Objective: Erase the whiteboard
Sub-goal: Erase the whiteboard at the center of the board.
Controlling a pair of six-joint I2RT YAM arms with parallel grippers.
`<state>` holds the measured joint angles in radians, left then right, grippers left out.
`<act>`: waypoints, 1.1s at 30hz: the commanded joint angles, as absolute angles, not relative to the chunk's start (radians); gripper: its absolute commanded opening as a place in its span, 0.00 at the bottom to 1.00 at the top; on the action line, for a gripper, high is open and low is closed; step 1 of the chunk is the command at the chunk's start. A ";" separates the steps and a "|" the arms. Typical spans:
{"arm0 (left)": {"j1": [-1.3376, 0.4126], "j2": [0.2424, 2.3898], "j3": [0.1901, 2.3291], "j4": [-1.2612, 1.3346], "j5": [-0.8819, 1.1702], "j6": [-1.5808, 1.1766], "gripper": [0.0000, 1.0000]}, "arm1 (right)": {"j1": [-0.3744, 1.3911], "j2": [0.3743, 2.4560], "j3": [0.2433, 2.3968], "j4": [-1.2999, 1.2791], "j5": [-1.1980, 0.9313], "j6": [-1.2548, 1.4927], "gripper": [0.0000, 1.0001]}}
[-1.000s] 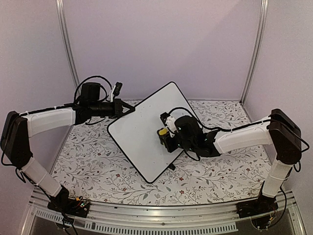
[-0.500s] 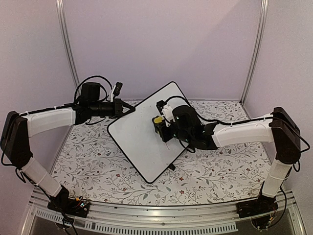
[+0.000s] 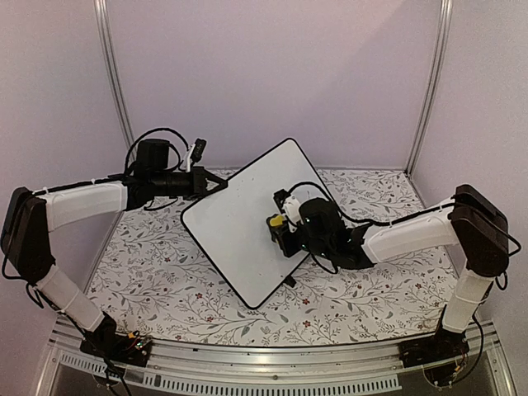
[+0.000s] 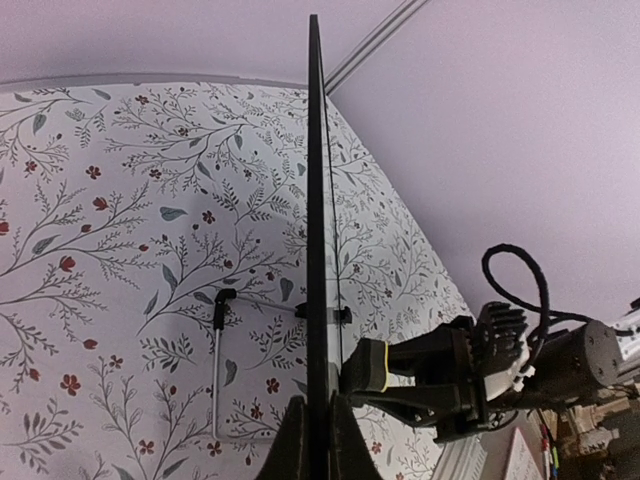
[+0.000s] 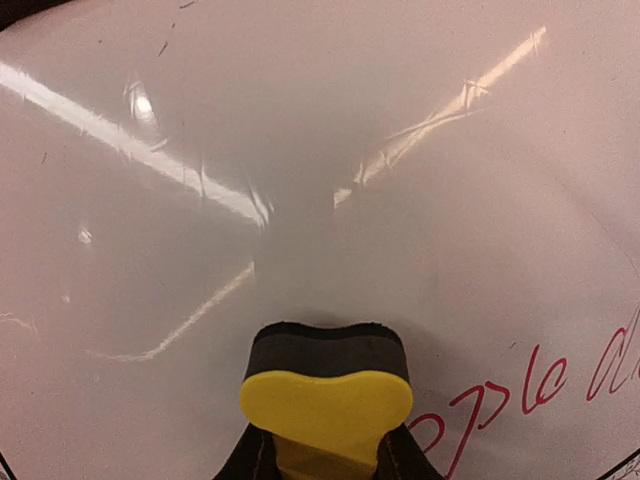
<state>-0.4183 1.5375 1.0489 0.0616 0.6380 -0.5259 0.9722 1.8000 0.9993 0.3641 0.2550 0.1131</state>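
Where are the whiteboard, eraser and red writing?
whiteboard [image 3: 231,235]: top external view, bare white face, lower left part.
eraser [image 5: 326,398]: right wrist view, yellow back.
red writing [image 5: 510,395]: right wrist view, middle letters.

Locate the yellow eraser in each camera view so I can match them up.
Top external: the eraser is just right of centre, against the face of the whiteboard.
Left wrist: lower middle, just right of the whiteboard seen edge-on.
Right wrist: bottom centre, black pad towards the whiteboard, red writing to its right.
Shared landmark: the whiteboard, visible in all three views.
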 commanded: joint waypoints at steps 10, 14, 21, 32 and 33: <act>-0.432 1.537 1.063 0.114 0.686 -0.495 0.00 | 0.965 1.750 0.842 0.390 0.248 0.172 0.00; -0.433 1.540 1.063 0.114 0.686 -0.495 0.00 | 0.965 1.747 0.884 0.389 0.267 0.148 0.00; -0.433 1.542 1.064 0.109 0.685 -0.492 0.00 | 0.958 1.777 1.006 0.384 0.292 0.076 0.00; -0.432 1.539 1.069 0.106 0.690 -0.490 0.00 | 0.947 1.828 1.081 0.366 0.265 0.056 0.00; -0.432 1.539 1.069 0.106 0.690 -0.490 0.00 | 0.948 1.831 1.076 0.364 0.262 0.061 0.00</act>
<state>-0.4187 1.5379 1.0489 0.0639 0.6445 -0.5247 0.9524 1.8046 1.0737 0.3729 0.2745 0.0654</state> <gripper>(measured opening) 0.029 0.252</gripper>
